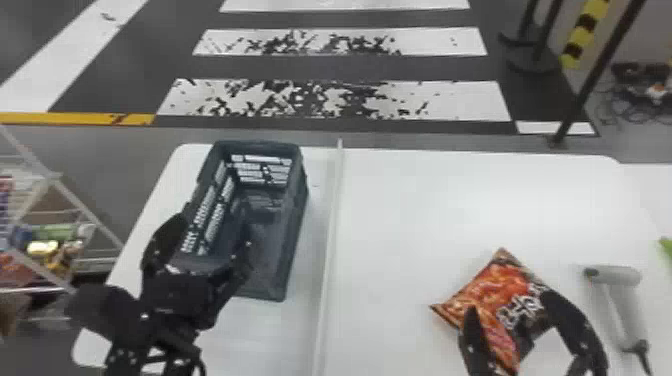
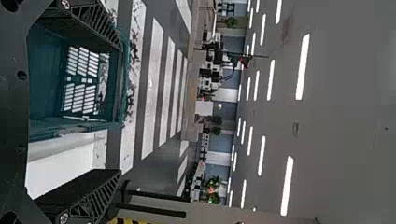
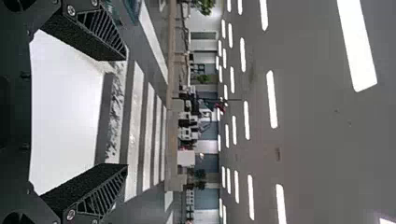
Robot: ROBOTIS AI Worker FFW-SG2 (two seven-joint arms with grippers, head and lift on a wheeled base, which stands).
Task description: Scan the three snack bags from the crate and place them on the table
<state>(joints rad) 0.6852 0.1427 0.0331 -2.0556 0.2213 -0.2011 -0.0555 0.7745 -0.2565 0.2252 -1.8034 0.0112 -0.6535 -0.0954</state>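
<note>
The left gripper [image 1: 214,233] is over the near end of the dark crate [image 1: 294,235], its fingers spread. In the left wrist view, the crate [image 2: 46,79] lies beyond the left gripper [image 2: 120,108], which is open with nothing held. An orange and red snack bag [image 1: 492,285] rests on the right half of the table. Above its near part is the right gripper [image 1: 509,303], its two fingers apart and hiding some of the bag. Between the fingertips of the right gripper [image 3: 126,112], the right wrist view has nothing gripped. A grey handheld scanner [image 1: 620,292] is right of the bag.
A thin raised strip [image 1: 327,240] runs front to back across the white table [image 1: 425,200], between crate and bag. Something green [image 1: 666,252] sits at the far right edge. A wire rack [image 1: 75,200] with goods stands left of the table.
</note>
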